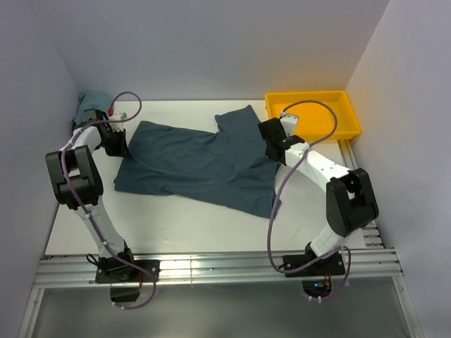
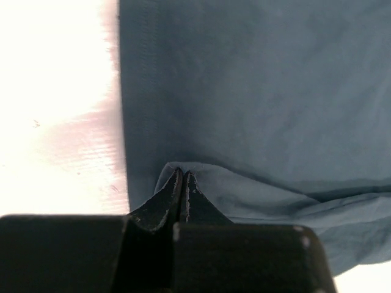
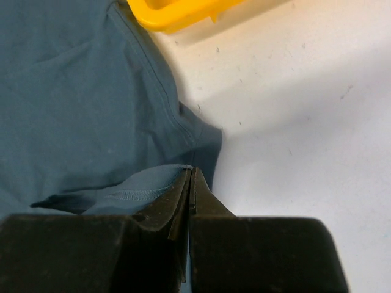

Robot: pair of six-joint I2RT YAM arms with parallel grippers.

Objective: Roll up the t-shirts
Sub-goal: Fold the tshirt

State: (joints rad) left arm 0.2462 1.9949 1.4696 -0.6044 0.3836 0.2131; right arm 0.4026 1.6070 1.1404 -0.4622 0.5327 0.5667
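Between both sets of fingertips the t-shirt [image 1: 197, 162] runs lengthwise, left gripper [image 2: 182, 174] and right gripper [image 3: 190, 174] each clamped on an end.

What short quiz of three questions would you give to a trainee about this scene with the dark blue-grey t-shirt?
1. True or false: the left gripper is shut on the dark slate blue-grey cotton t-shirt.
2. Where does the yellow plastic tray stand? A) at the far right corner of the white table; B) at the far left corner; C) between the arm bases.
3. In one word: is the t-shirt rolled or spread?
Key: 1 true; 2 A; 3 spread.
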